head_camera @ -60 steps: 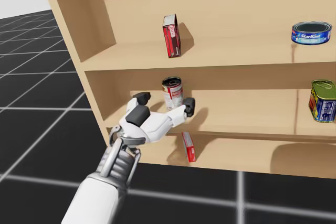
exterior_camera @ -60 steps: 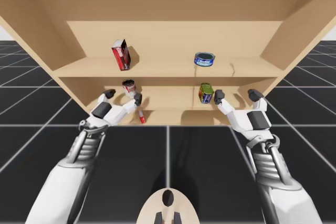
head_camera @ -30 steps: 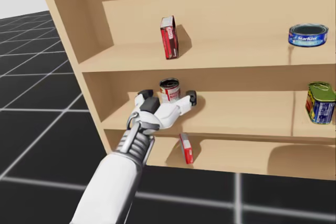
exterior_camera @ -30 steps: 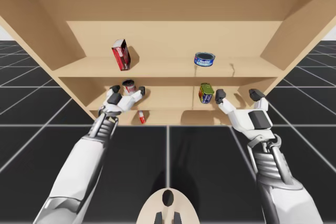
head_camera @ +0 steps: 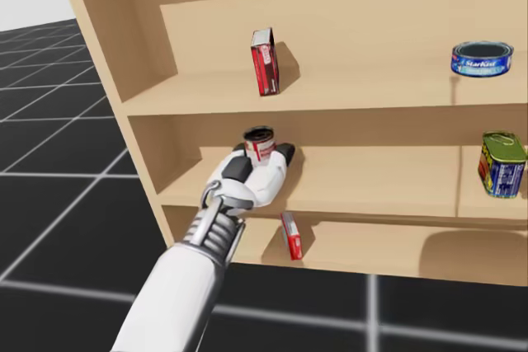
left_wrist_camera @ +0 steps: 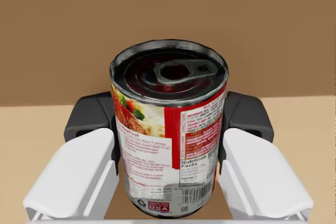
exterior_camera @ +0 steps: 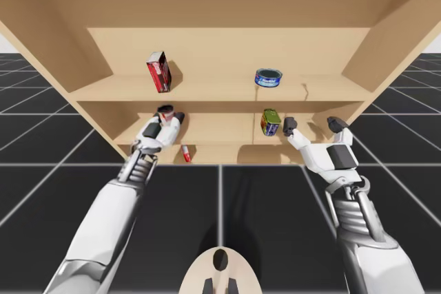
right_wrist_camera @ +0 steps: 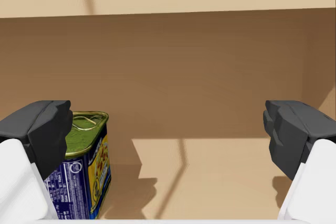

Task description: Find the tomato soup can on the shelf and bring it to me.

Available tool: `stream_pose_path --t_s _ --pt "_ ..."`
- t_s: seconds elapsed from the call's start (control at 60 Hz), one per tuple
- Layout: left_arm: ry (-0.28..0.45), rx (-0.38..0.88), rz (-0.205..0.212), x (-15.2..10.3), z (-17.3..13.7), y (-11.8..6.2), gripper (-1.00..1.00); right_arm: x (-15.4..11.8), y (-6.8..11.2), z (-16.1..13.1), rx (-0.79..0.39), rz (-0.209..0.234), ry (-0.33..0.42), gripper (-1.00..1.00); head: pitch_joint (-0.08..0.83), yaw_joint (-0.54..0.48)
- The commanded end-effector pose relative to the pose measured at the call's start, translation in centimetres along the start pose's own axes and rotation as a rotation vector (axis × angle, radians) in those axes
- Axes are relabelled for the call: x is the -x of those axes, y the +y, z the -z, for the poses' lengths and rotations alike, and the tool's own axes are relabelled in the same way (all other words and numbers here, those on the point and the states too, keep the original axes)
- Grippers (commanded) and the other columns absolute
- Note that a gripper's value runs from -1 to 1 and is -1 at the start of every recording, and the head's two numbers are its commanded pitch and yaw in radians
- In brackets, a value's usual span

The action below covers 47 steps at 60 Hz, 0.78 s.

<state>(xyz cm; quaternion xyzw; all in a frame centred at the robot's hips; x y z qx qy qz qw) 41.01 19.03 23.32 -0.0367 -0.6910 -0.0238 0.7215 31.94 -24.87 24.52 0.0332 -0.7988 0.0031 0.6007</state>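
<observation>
Tomato soup can (left_wrist_camera: 168,145) upright between fingers of left gripper (left_wrist_camera: 169,119), base on middle shelf board (left_wrist_camera: 31,124). Dark pads (left_wrist_camera: 92,116) bear on can from both sides: grip closed on it. Right gripper (right_wrist_camera: 168,127) spread wide, holding nothing. Blue-and-yellow rectangular tin (right_wrist_camera: 86,166) upright, just ahead of one of its fingers, not touched.
</observation>
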Motion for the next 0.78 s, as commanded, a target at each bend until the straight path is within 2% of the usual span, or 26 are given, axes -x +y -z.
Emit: stream_pose_path --t_s 0.017,0.3,0.467,0.583,0.7,0.783 --pt "-0.078 0.019 -0.002 -1.8 -1.0 -0.9 1.0 0.0 0.0 0.0 0.001 0.003 0.0 -1.0 0.398 0.27" --pt "-0.159 0.04 0.049 -4.6 -4.2 -1.7 1.0 0.0 -0.1 0.1 0.003 0.001 -0.003 -1.0 0.387 0.28" --pt "-0.151 0.055 0.061 -4.9 -6.3 -1.9 1.0 0.0 -0.1 0.0 0.001 -0.001 -0.003 -1.0 0.381 0.27" --pt "-0.128 0.085 0.025 -5.1 -8.5 -1.7 1.0 0.0 -0.1 0.0 -0.001 -0.006 -0.003 -1.0 0.38 0.27" --pt "-0.128 0.1 0.041 -5.1 -11.6 -1.6 1.0 0.0 -0.1 -0.1 -0.014 -0.004 -0.01 -1.0 0.381 0.27" --pt "-0.126 0.115 0.068 -4.9 -14.0 -1.7 1.0 0.2 0.0 -0.1 -0.032 -0.009 -0.012 -1.0 0.384 0.26"
